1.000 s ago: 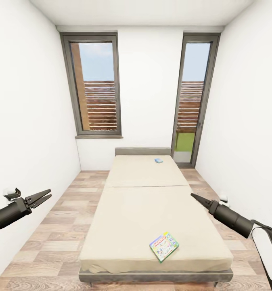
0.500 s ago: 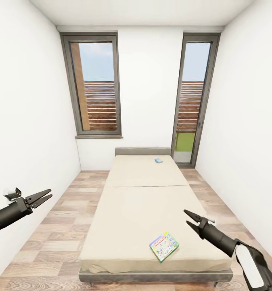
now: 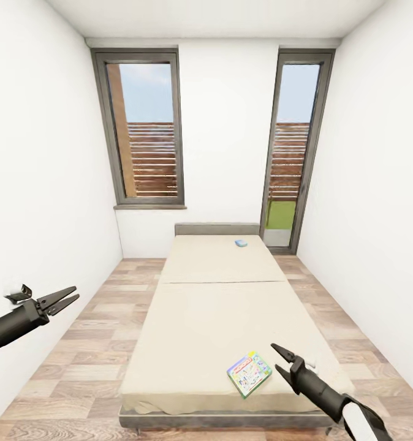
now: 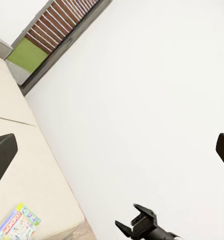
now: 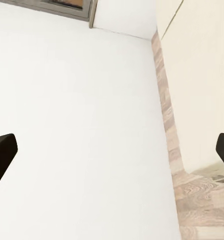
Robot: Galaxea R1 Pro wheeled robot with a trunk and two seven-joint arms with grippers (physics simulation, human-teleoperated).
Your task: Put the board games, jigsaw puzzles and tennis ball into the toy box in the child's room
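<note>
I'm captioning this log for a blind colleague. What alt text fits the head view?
A colourful board game lies near the foot of a bare beige bed, with the open right gripper poised just beside it. The open left gripper hangs over the wood-plank floor at the left; a small blue object sits near the headboard, below two tall windows.

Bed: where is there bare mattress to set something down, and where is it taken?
The bed is bare through its middle, between the small blue thing near the headboard and the board game at the middle of the foot end. That end is crowded: the open right gripper hovers beside the game.
</note>
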